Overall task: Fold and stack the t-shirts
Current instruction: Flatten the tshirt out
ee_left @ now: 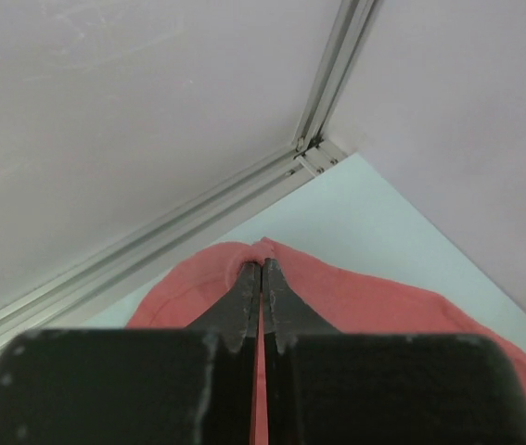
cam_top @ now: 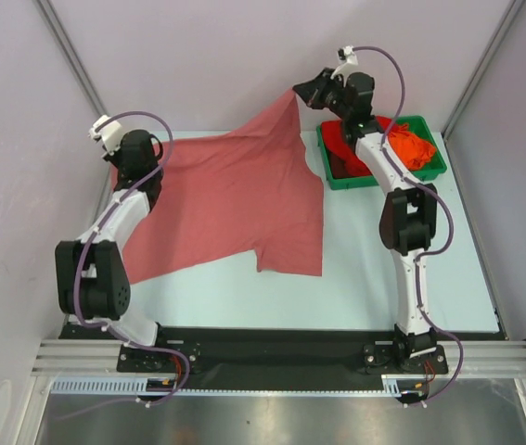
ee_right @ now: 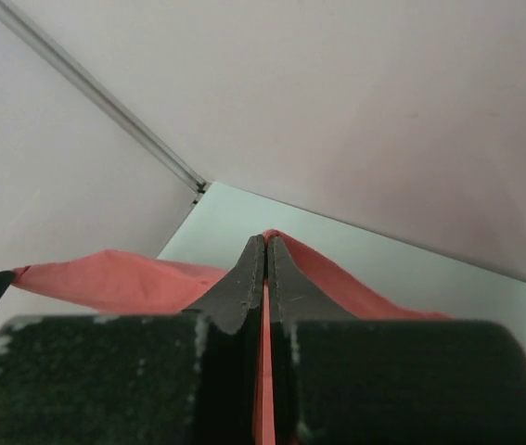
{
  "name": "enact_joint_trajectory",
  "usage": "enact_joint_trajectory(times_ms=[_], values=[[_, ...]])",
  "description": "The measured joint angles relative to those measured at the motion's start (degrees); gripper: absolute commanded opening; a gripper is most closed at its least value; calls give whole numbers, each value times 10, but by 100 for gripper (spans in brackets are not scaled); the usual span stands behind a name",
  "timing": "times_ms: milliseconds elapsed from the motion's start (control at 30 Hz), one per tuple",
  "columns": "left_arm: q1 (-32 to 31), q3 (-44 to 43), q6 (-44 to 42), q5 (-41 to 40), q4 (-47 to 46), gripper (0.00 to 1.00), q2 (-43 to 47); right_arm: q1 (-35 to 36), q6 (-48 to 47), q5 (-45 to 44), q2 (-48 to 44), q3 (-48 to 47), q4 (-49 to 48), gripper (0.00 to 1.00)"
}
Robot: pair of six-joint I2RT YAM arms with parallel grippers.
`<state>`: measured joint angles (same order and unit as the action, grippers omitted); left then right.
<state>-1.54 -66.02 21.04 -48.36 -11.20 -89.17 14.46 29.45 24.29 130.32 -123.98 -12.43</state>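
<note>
The large salmon t-shirt (cam_top: 235, 199) hangs stretched between both grippers over the table's far half, its lower part draped down toward the table. My left gripper (cam_top: 112, 146) is shut on its far left edge; in the left wrist view the cloth (ee_left: 355, 292) bunches at the closed gripper (ee_left: 262, 264). My right gripper (cam_top: 301, 91) is shut on the raised far right corner; the right wrist view shows cloth (ee_right: 123, 278) pinched in the gripper (ee_right: 266, 241). A bright red t-shirt (cam_top: 346, 141) and an orange t-shirt (cam_top: 413, 146) lie crumpled in the tray.
A green plastic tray (cam_top: 388, 176) stands at the back right, under the right arm. Pale walls with metal frame rails (cam_top: 66, 46) enclose the far side and both sides. The pale table (cam_top: 383, 269) shows at the front and right.
</note>
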Motion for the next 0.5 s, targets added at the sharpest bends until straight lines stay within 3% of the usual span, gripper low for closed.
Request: enact_joint_trajectory(times_ms=[500], values=[[40,-80,25,54,33,0,-95,4,-8,-4,93,-96,11,0]])
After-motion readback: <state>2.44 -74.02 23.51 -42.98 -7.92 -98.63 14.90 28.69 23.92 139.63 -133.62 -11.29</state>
